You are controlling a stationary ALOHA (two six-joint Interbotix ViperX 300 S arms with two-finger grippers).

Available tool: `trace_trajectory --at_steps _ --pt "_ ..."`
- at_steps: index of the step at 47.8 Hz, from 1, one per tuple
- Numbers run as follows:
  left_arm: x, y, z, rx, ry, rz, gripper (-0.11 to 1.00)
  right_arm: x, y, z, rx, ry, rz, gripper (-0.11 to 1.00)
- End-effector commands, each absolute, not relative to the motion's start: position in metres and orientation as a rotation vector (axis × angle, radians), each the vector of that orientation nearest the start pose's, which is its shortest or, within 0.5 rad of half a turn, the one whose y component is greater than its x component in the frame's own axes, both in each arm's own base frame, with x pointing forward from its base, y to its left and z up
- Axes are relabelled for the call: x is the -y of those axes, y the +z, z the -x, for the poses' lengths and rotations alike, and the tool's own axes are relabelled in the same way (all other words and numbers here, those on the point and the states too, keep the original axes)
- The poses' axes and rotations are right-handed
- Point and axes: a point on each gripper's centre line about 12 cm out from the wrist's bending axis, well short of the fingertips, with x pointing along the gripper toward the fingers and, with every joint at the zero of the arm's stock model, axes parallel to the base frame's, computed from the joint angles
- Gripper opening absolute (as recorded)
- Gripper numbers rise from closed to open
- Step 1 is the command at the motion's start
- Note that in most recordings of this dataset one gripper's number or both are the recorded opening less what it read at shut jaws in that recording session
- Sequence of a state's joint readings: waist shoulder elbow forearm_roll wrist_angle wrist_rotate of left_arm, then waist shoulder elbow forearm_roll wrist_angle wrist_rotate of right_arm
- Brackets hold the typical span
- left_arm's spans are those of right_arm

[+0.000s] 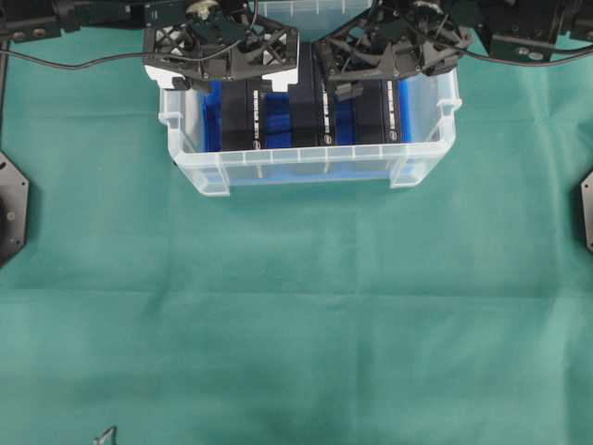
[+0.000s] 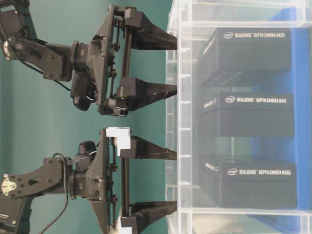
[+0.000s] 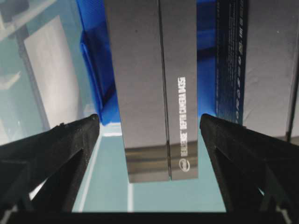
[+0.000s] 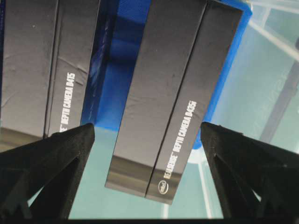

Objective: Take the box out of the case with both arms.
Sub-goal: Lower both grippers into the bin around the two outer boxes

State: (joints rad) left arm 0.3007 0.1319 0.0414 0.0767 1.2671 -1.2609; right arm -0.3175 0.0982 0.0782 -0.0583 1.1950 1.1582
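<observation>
I hold both end effectors, left [image 1: 243,82] and right [image 1: 357,79], spread wide above the case [image 1: 306,167] at the frame's top centre, each straddling a black box [image 3: 159,93] standing on edge inside, ready to drop down around them.

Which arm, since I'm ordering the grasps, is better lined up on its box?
Left, probably. The open left tool frames the left box, which runs straight between its tips; the right box lies skewed between the tips of the open right tool.

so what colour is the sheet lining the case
Blue; the sheet in the case shows best in the overhead view.
</observation>
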Motion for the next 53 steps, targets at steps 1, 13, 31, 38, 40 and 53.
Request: trace_trajectory --at_steps 1,13,31,38,40,53 --pt "-0.135 0.255 -0.387 -1.025 1.157 1.165 0.88 0.137 0.259 -0.384 -1.012 -1.052 -1.119 0.97" --pt "-0.141 0.24 -0.395 -1.017 1.149 1.164 0.88 0.139 0.249 -0.38 -1.022 -1.063 -1.12 0.97" --pt "-0.15 0.22 -0.385 -1.035 1.176 1.167 0.88 0.141 0.234 -0.38 -1.019 -1.064 -1.127 0.97" --pt "-0.152 0.215 -0.386 -1.026 1.17 1.17 0.88 0.141 0.226 -0.38 -1.036 -1.071 -1.126 0.97" --pt "-0.152 0.211 -0.385 -1.031 1.173 1.171 0.88 0.141 0.224 -0.381 -1.037 -1.072 -1.125 0.97" --pt "-0.148 0.199 -0.379 -1.054 1.178 1.178 0.88 0.141 0.215 -0.382 -1.049 -1.075 -1.128 0.97"
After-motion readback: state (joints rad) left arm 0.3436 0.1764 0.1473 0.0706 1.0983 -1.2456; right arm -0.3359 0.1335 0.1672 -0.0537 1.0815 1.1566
